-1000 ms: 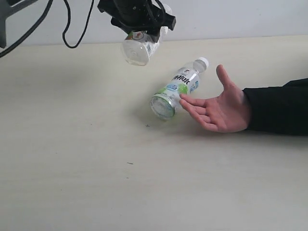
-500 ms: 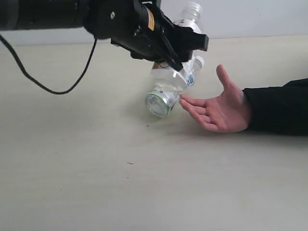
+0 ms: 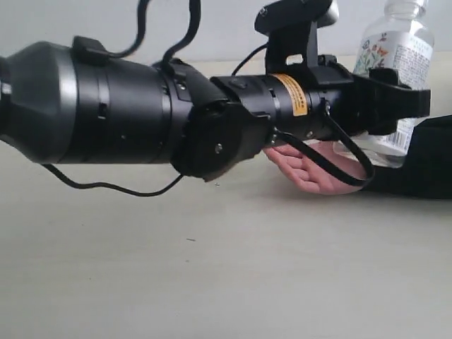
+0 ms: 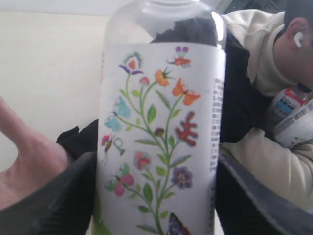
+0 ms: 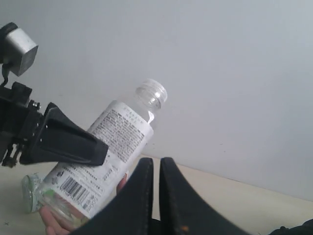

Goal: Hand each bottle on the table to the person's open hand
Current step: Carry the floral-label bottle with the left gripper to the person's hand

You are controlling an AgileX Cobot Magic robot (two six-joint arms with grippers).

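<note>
Bottle [image 3: 395,53] gripped by left end effector [image 3: 399,106], near hand [image 3: 311,173]

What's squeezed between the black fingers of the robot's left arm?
A clear bottle with a flower-and-butterfly label. The left wrist view shows it filling the gap between the fingers of the left gripper, one on each side.

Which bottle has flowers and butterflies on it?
The bottle clamped in the left gripper: flowers and butterflies climb up its side. The bottles the person hugs show none.
</note>
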